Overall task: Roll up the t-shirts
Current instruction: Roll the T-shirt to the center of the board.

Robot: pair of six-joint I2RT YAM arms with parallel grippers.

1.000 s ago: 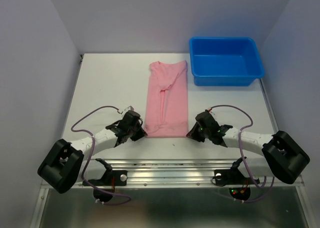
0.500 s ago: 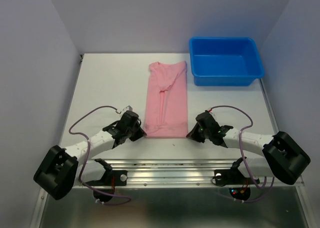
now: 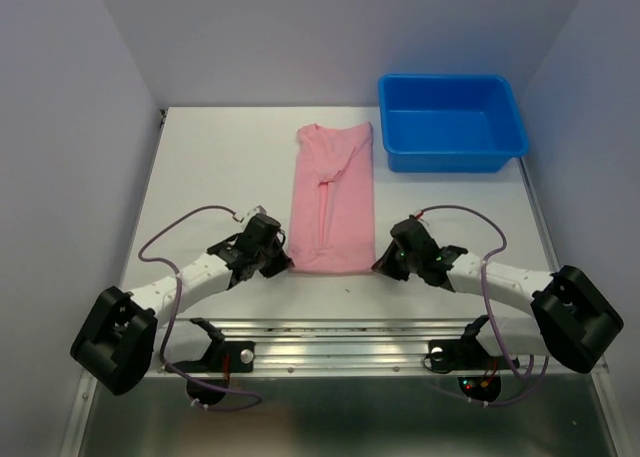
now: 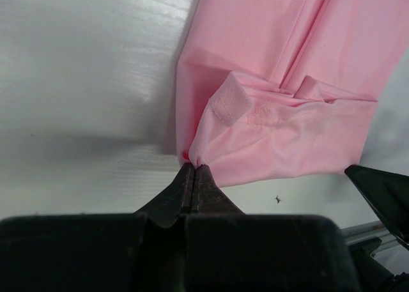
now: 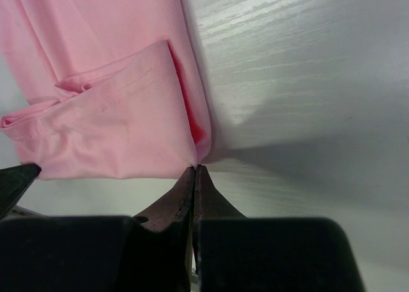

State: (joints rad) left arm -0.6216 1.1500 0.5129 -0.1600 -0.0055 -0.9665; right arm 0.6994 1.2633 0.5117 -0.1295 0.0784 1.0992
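Newly closed, left fingers [image 4: 185,190] and right fingers [image 5: 184,193] pinch hem corners of the pink t-shirt [image 3: 332,202]; both rise slightly.

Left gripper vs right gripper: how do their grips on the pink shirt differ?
The left gripper pinches the near-left corner of the pink t-shirt; the right gripper pinches the near-right corner. The left gripper reaches in from the shirt's left side, the right gripper from its right. Both are shut on fabric at the near hem.
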